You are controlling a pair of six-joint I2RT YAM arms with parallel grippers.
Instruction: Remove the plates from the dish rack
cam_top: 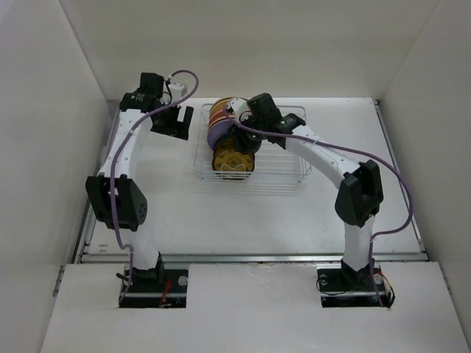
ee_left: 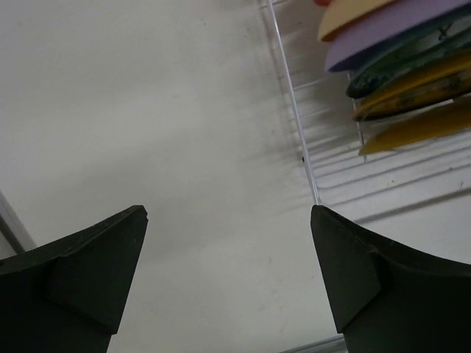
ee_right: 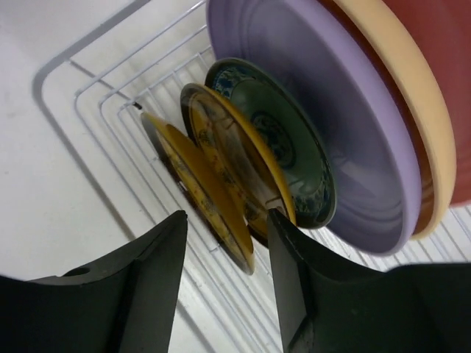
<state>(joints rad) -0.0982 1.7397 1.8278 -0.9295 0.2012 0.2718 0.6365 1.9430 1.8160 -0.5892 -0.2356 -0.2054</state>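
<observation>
The dish rack (cam_top: 283,175) is a white wire basket at the back middle of the table, with plates standing on edge in its left half. In the right wrist view the row runs front amber plate (ee_right: 199,195), second amber plate (ee_right: 229,151), dark blue-green plate (ee_right: 291,147), lavender plate (ee_right: 353,125), cream plate (ee_right: 423,95). My right gripper (ee_right: 227,214) straddles the front amber plate's rim, jaws open, with gaps on both sides. My left gripper (ee_left: 228,209) hangs open over bare table just left of the rack's wire edge (ee_left: 294,110), holding nothing.
A dark red plate (ee_right: 441,37) stands behind the cream one. The rack's right half (cam_top: 291,154) holds no plates. White walls close in the table at the left, back and right. The left arm's elbow (cam_top: 118,202) sits near the left wall.
</observation>
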